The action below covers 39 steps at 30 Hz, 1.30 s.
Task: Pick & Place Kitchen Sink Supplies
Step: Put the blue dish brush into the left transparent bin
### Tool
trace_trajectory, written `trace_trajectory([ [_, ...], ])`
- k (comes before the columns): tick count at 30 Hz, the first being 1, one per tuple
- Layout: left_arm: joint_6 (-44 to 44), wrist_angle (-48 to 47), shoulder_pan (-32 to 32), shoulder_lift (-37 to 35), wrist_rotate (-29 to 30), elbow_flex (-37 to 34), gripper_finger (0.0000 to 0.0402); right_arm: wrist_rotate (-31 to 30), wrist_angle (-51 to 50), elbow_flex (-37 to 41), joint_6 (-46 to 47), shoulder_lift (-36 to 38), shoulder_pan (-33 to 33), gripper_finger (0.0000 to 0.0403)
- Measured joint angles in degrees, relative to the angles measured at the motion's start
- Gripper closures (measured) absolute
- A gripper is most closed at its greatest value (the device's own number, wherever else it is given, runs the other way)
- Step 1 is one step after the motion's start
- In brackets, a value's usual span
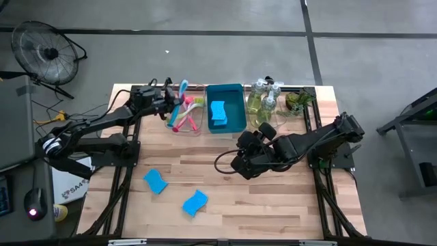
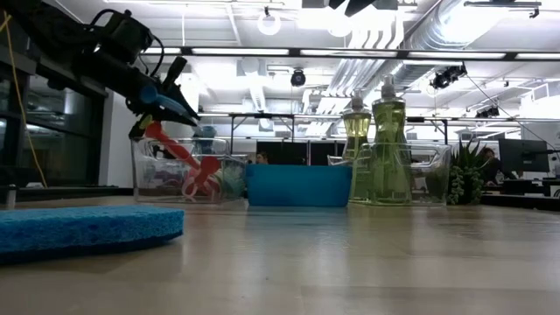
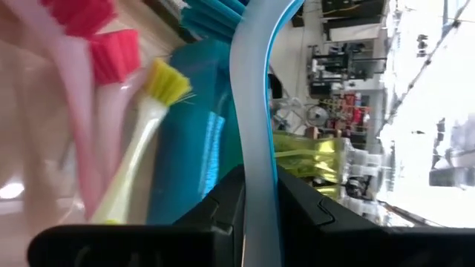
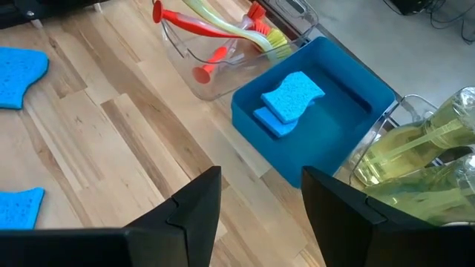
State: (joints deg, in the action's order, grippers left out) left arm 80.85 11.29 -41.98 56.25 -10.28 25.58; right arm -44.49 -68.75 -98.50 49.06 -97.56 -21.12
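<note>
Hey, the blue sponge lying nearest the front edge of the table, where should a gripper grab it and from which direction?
Come straight down from above. The sponge lies flat on the bare table, apart from the other loose sponge, so its top is open. Close the fingers across its narrower width, near the middle, where its wavy edges pinch in. The open right gripper looks nearest.

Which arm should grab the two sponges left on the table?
Probably right: its end effector is open and free, near the sponges. The left end effector holds the teal brush.
</note>
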Motion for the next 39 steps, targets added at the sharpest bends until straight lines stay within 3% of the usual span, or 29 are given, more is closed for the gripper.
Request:
trace_trajectory([
  [13, -2.8, 1.8, 0.0, -0.3, -2.5, 0.0, 0.0337, 0.0, 0.0, 0.0, -0.2, 0.0, 0.0, 0.0222],
  [25, -4.3, -3.9, 0.0, -4.1, -2.1, 0.0, 0.0245, 0.0, 0.0, 0.0, 1.0, 0.0, 0.0, 0.0222],
  [39, -10.6, -2.7, 0.0, -4.3, -2.3, 0.0, 0.0146, 0.0, 0.1, 0.0, 2.1, 0.0, 0.0, 0.0222],
])
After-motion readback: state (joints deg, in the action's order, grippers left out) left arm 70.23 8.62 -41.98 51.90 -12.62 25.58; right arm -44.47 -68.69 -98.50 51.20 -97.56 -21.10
